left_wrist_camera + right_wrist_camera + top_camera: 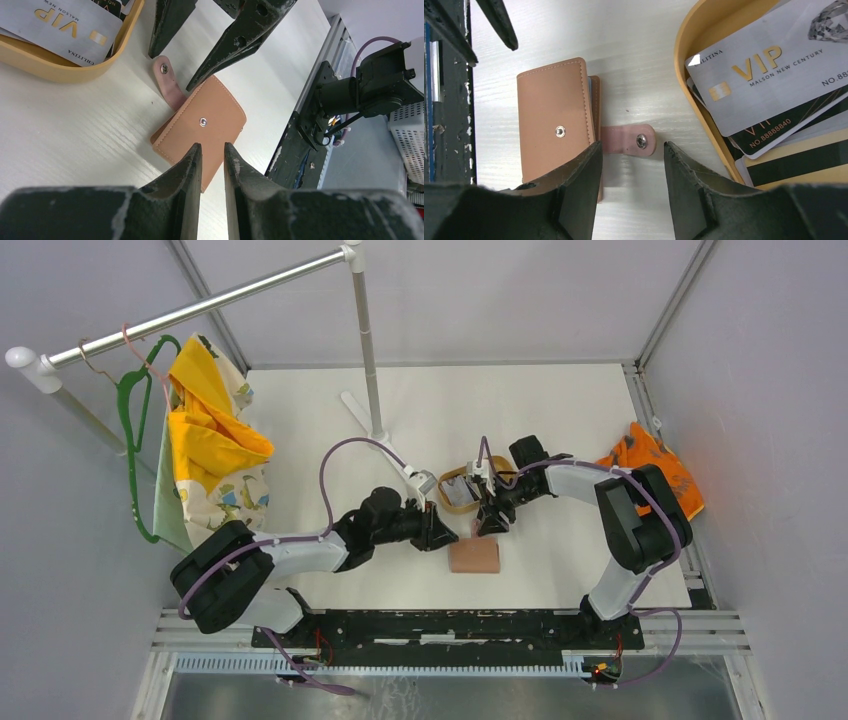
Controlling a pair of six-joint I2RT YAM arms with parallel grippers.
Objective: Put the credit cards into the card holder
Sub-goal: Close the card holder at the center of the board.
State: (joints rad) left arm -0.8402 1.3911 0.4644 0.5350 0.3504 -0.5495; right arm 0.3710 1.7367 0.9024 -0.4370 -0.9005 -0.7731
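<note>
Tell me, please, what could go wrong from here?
The card holder lies folded shut with only its snap tab undone; pulling the tab with the right gripper may drag it instead of opening it.
Both grippers crowd over it; the left gripper could collide with the right.
The credit cards overlap in the tray, so two might lift together.

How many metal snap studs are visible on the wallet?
2. One stud sits on the front of the closed card holder; the other is at the end of its loose tab, lying toward the tray. None seems hidden.
</note>
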